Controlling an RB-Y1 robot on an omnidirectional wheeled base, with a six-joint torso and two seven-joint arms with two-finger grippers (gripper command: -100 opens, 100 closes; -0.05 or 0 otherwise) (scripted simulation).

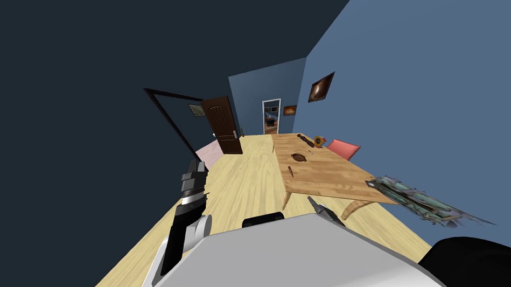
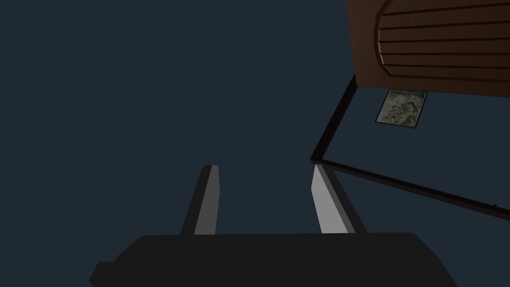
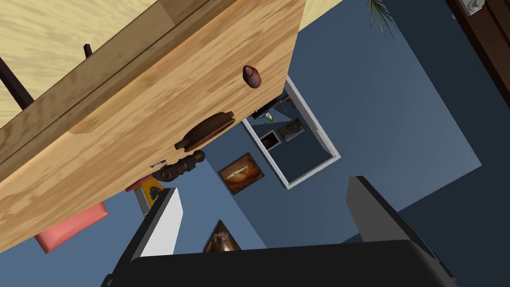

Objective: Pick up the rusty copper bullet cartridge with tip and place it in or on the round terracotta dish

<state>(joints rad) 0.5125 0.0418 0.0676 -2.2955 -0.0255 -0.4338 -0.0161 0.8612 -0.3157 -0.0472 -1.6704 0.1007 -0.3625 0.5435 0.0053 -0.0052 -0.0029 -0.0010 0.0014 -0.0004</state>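
The table (image 1: 331,173) shows pale wood grain; cartridge (image 3: 251,76) and dish (image 3: 205,130) look matt.

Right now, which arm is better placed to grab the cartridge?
Right. The right claw is open and faces the table, with the cartridge and dish ahead. The left claw, also open, is over the floor, on the side away from the table.

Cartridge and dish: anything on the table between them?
No. Only bare table lies between the cartridge and the dish. The right wrist view shows it, and the head view agrees.
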